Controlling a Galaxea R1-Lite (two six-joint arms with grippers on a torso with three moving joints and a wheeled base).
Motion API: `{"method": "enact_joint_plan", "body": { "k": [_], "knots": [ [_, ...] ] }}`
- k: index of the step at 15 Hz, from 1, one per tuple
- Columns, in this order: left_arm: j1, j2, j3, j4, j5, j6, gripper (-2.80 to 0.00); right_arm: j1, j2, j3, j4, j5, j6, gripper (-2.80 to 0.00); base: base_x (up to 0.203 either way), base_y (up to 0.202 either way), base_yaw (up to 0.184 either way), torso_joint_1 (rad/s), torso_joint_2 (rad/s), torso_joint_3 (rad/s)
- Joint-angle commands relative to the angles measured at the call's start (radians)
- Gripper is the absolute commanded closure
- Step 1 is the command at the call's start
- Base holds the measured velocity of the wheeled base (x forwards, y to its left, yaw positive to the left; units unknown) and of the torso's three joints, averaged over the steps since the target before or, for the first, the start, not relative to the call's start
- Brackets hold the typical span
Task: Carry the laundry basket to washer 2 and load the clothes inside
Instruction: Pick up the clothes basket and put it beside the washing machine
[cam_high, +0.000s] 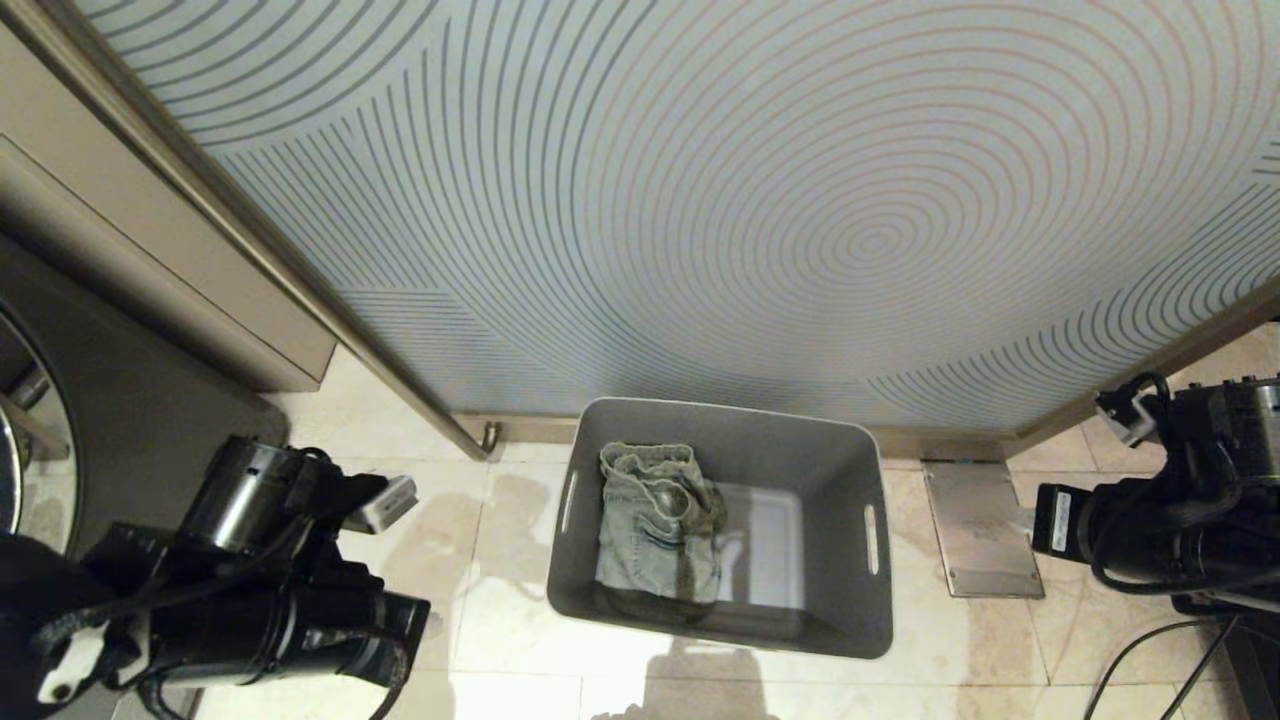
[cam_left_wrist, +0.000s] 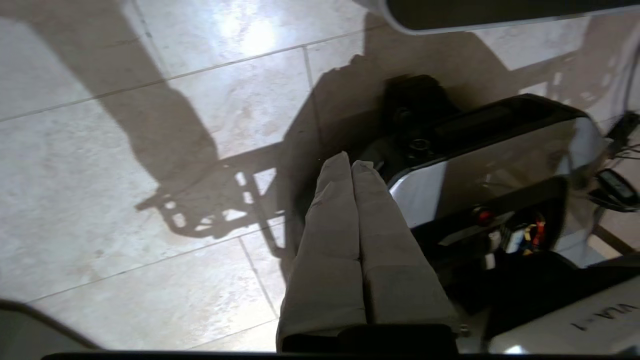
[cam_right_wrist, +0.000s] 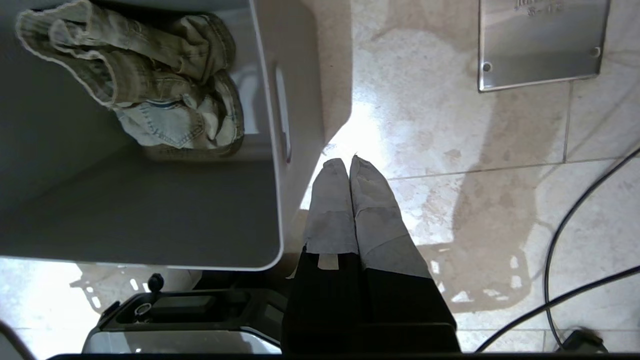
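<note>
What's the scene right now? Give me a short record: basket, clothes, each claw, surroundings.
basket: grey laundry basket upright on the tiled floor, in front of the patterned panel; slot handles on both short sides
clothes: one pale denim garment inside the basket, toward the robot's left side
left claw: shut, empty, over bare floor near the robot's base
right claw: shut, empty, just outside the basket's right-hand handle wall, not touching
other: metal floor plate to the basket's right
</note>
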Motion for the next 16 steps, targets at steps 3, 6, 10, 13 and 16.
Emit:
{"method": "enact_joint_plan", "body": {
  "k": [3,6,10,13,16],
  "knots": [
    [-0.065,0.084,-0.027,-0.068,0.047,-0.112,0.0,0.013,0.017,0.0,-0.003,0.0,0.002,0.0,0.0,0.0,0.0,0.0,0.0,0.0],
    [-0.108,0.178,-0.021,-0.177,0.089,-0.168,0.0,0.016,0.015,0.001,-0.003,0.0,0.002,0.0,0.0,0.0,0.0,0.0,0.0,0.0],
    [-0.162,0.309,-0.03,-0.338,0.147,-0.182,0.0,0.019,0.015,0.005,-0.003,0.0,0.002,0.0,0.0,0.0,0.0,0.0,0.0,0.0],
    [-0.172,0.359,-0.035,-0.411,0.152,-0.201,0.0,0.017,0.012,0.005,-0.003,0.0,0.002,0.0,0.0,0.0,0.0,0.0,0.0,0.0],
    [-0.193,0.389,-0.064,-0.419,0.161,-0.221,-2.8,0.018,0.012,0.007,-0.003,0.0,0.002,0.0,0.0,0.0,0.0,0.0,0.0,0.0]
  ]
}}
